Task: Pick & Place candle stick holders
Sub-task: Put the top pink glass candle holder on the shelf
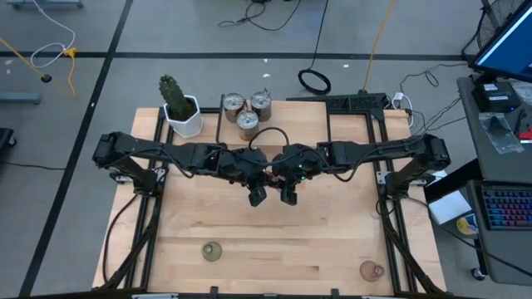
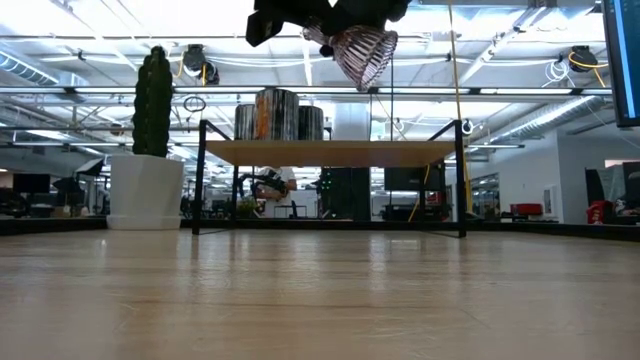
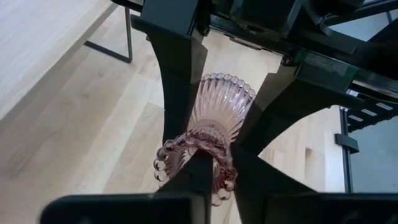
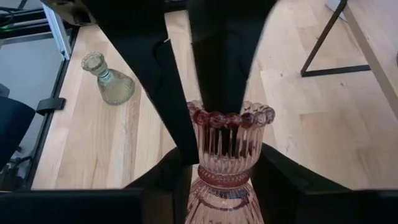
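Presently, a pink glass candle stick holder (image 4: 227, 155) is being held in the air above the middle of the table (image 1: 332, 241), where the two arms are meeting. It is being gripped from both ends: the right gripper (image 1: 288, 195) is being kept clenched about its narrow waist, and the left gripper (image 1: 257, 196) is being opened to let go of its beaded end, so a handover between the arms is judged to be under way. Which gripper is bearing the weight cannot be told.

Three silvery metal holders (image 1: 247, 110) are being kept together on the raised shelf (image 2: 330, 152) at the far edge, just beside the potted cactus (image 1: 179, 104); if that is their goal, that share of the task is being counted as done. Two glass holders are being left near the front edge, well apart from each other: an olive-green holder (image 1: 212, 250) toward the left and a second pink holder (image 1: 371, 270) toward the right. The task is thus being judged at about halfway, with the lifted holder to be set down and two more to be fetched
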You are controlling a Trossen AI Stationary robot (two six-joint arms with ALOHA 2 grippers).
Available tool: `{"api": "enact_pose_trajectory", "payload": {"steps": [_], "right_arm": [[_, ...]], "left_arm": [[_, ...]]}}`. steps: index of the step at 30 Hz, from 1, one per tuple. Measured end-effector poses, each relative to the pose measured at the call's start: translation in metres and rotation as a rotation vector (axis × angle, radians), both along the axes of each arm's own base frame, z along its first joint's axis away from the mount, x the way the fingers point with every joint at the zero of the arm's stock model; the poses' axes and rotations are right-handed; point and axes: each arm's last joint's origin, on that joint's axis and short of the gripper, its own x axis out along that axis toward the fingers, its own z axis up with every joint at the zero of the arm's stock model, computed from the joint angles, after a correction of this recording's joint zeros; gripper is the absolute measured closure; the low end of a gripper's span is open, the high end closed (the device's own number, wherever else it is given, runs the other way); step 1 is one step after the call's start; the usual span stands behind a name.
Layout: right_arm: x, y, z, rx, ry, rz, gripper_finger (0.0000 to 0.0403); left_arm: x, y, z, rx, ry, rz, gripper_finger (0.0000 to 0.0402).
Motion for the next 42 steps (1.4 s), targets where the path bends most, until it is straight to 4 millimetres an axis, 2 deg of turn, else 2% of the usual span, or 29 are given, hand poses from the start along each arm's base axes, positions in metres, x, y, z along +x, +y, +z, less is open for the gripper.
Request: {"api": "enact_pose_trajectory", "payload": {"steps": [5, 9, 17, 22, 26, 29, 34, 37, 42], "right_arm": [[0.0, 0.0, 0.0, -0.001, 0.004, 0.004, 0.0281], [-0.001, -0.001, -0.003, -0.022, 0.027, -0.009, 0.0286], [-0.004, -0.002, -0.006, -0.041, 0.066, -0.035, 0.0286], [-0.009, -0.006, 0.0, -0.078, 0.058, -0.056, 0.0286], [-0.015, -0.018, 0.014, -0.169, -0.006, -0.138, 0.0286], [-0.019, -0.031, 0.023, -0.27, -0.047, -0.235, 0.0286], [-0.025, -0.058, 0.041, -0.396, -0.127, -0.385, 0.0286], [-0.031, -0.075, 0.042, -0.444, -0.099, -0.452, 0.0286], [-0.035, -0.102, 0.049, -0.447, -0.15, -0.542, 0.0285]], "left_arm": [[-0.001, 0.0, 0.0, 0.003, 0.006, 0.003, 0.028], [-0.002, -0.001, 0.003, -0.007, -0.006, -0.019, 0.0243], [-0.016, 0.003, 0.018, 0.0, -0.033, -0.03, 0.0208], [-0.038, 0.005, 0.029, -0.073, 0.008, 0.02, 0.0207], [-0.053, 0.001, 0.027, -0.08, 0.105, 0.097, 0.0206], [-0.065, -0.007, 0.018, -0.033, 0.218, 0.161, 0.0206], [-0.074, -0.021, 0.01, 0.023, 0.266, 0.227, 0.0206], [-0.078, -0.028, 0.004, 0.034, 0.288, 0.264, 0.0206], [-0.085, -0.038, 0.001, 0.032, 0.315, 0.292, 0.0206]]}}
